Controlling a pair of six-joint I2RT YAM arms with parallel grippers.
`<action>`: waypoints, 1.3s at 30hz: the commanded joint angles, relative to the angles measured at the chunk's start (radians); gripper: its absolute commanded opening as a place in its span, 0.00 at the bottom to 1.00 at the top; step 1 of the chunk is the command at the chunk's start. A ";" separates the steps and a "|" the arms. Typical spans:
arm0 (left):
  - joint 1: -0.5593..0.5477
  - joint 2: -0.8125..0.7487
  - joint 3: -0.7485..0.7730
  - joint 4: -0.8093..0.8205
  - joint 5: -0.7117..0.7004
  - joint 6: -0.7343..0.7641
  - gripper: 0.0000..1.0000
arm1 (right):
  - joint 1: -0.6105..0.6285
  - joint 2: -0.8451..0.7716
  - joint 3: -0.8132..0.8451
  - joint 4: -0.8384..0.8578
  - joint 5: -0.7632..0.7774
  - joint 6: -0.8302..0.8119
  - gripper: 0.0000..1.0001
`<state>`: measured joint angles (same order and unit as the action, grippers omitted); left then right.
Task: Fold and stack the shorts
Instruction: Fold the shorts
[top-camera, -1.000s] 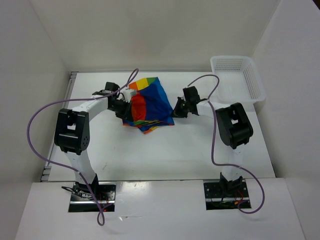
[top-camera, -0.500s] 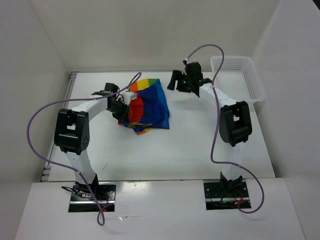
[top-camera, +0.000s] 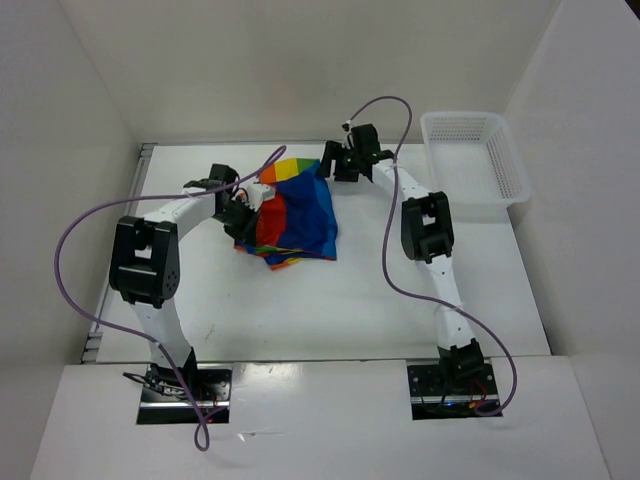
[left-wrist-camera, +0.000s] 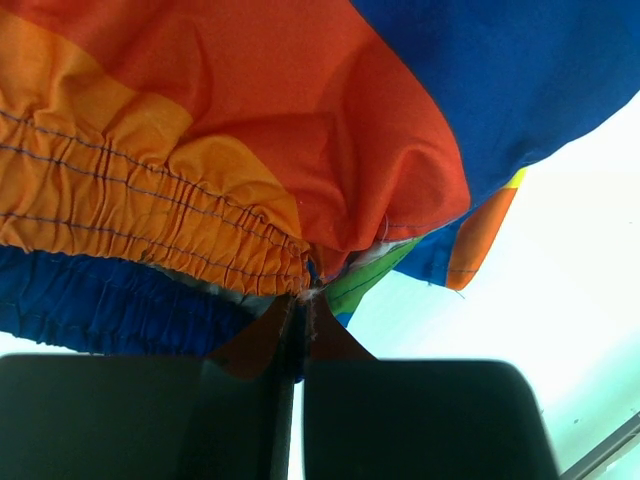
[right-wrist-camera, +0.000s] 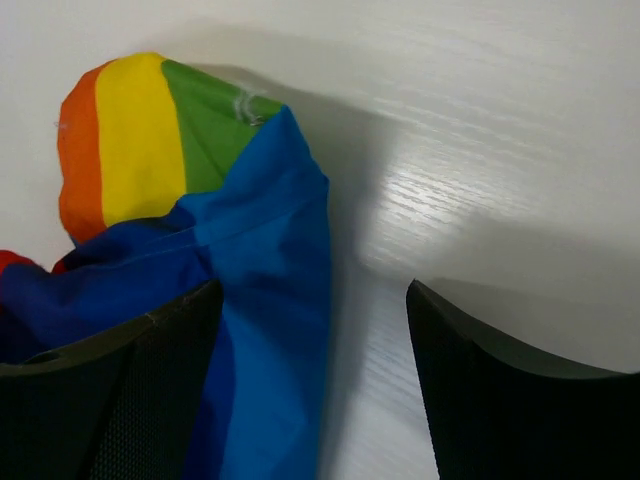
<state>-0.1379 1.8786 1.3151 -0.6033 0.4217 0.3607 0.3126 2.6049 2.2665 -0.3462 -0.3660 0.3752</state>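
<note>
Rainbow-striped soft fabric shorts (top-camera: 295, 205) sit bunched on white bench (top-camera: 400, 290), well left of white mesh plastic basket (top-camera: 478, 160). Left fingers (top-camera: 243, 208) clamped on fabric by the gathered orange waistband, on the side away from the basket. Right fingers (top-camera: 335, 160) apart, holding nothing, straddling the heap's far basket-side corner. A second ago right was together at the basket-side edge. It has since let go and moved up, and that edge has pulled in.
</note>
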 joint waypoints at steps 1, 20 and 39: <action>0.008 0.025 0.055 -0.026 0.029 0.034 0.00 | 0.010 -0.003 0.034 -0.008 -0.071 -0.012 0.79; 0.008 0.007 0.010 -0.055 0.038 0.034 0.00 | -0.030 0.087 0.186 -0.062 0.077 0.221 0.00; 0.017 0.001 0.056 -0.081 0.074 -0.026 0.59 | -0.089 0.107 0.271 -0.125 -0.019 0.176 0.61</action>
<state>-0.1303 1.8687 1.3148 -0.6426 0.4793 0.3542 0.2485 2.7087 2.4874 -0.4911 -0.3717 0.5892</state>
